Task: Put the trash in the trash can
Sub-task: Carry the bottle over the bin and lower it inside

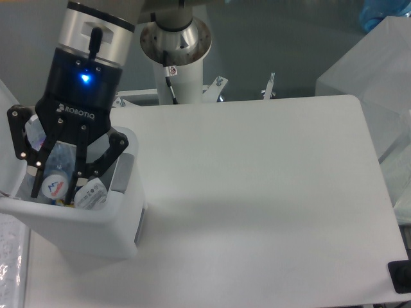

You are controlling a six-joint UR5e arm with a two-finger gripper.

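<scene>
A UR5e arm reaches down at the 9 o'clock side of the white table (257, 192), its black gripper (56, 183) held above the open top of the white trash can (96, 234). The gripper's body shows a lit blue lamp, and its linkages splay to either side above the bin's rim. Between the dark fingers (38, 176) sits the clear plastic bottle (54, 173), standing nearly upright with its white cap, printed blue and red, turned toward the camera; the fingers appear closed against its sides, though the blur makes the contact itself hard to confirm. The bottle is over the can's opening, above the rim line. Just beside it, toward 4 o'clock, a round whitish piece with dark print (92, 196) rests in the bin, and a scrap of blue and yellow shows at the bottom edge of the opening. The can's grey panel (122, 173) faces 3 o'clock, and its hinged lid (8, 128) stands raised at the 9 o'clock edge of the frame. The arm's white mounting column (180, 70) rises at 12 o'clock behind the table.
</scene>
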